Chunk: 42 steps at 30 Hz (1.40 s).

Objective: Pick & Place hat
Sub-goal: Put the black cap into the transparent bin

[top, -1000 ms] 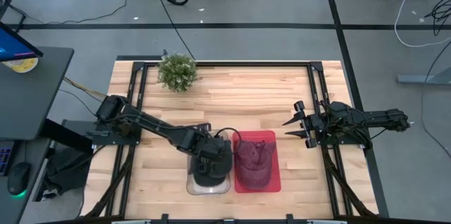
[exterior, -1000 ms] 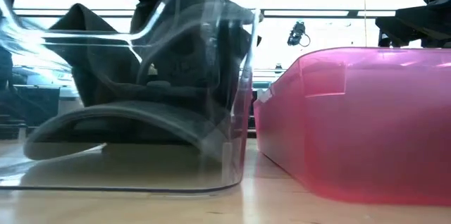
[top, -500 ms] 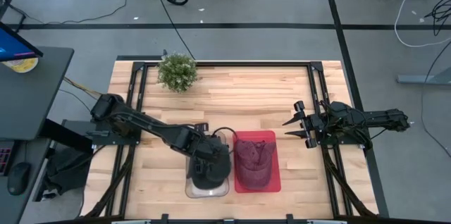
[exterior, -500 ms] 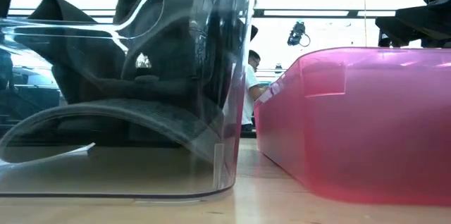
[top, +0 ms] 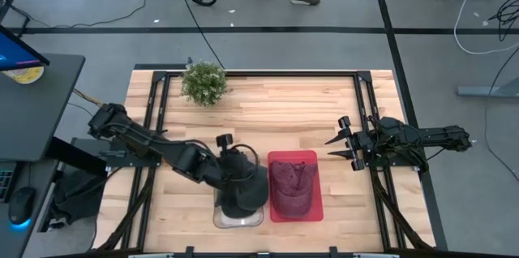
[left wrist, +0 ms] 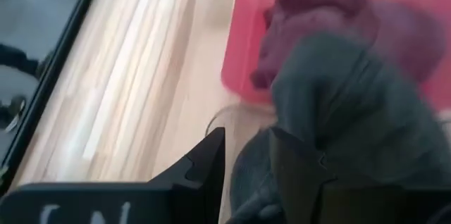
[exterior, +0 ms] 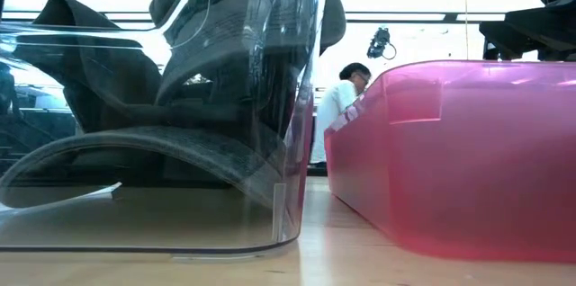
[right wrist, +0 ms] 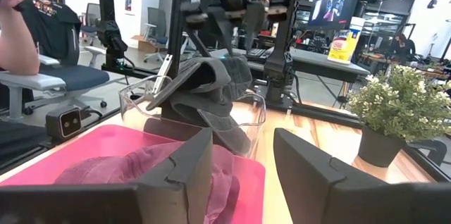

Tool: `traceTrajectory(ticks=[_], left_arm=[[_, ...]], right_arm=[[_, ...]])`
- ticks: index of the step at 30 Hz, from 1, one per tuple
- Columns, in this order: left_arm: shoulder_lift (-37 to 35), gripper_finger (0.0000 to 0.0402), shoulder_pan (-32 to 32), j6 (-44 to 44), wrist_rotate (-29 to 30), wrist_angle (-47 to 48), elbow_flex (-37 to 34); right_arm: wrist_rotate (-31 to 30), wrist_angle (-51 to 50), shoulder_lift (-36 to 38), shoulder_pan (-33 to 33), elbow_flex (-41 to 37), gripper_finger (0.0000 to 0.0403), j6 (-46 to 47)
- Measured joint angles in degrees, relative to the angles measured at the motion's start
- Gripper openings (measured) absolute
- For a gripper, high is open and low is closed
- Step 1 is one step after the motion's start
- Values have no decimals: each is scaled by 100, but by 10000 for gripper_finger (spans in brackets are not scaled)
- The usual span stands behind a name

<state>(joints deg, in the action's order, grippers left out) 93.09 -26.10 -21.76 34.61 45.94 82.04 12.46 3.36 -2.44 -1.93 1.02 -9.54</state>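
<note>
Sitting in the clear bin (top: pixel 238 213), the dark hat (top: pixel 241 189) looks soft, light and floppy; grab its stiff brim. The left gripper (top: pixel 229 154) hangs above it, jaws apart, empty. The right gripper (top: pixel 339 142) waits open.

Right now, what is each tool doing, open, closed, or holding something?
Left tool: open, above the dark hat in the clear bin, holding nothing.
Right tool: open, empty, waiting at the table's right side.
</note>
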Motion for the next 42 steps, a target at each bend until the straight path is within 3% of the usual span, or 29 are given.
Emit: traceTrajectory(ticks=[6, 11, 16, 22, 30, 35, 42], left_arm=[[53, 115, -224, 325, -50, -867, 5], [117, 115, -306, 440, -380, -1047, 2], [172, 115, -370, 416, -803, -1060, 0], [318, 115, -335, 302, -916, -994, 1], [819, 115, -92, 241, -1699, -1123, 4], [998, 115, 156, -178, -2338, -673, 12], [1072, 115, 256, -437, -2397, -268, 17]], right_arm=[[1, -1, 1, -1, 0, 157, 0], [1, -3, 0, 1, 0, 157, 0], [-1, -4, 1, -1, 0, 157, 0], [1, 1, 0, -1, 0, 157, 0], [0, 7, -20, 0, 0, 157, 0], [1, 6, -22, -1, 0, 157, 0], [1, 1, -22, 1, 0, 157, 0]])
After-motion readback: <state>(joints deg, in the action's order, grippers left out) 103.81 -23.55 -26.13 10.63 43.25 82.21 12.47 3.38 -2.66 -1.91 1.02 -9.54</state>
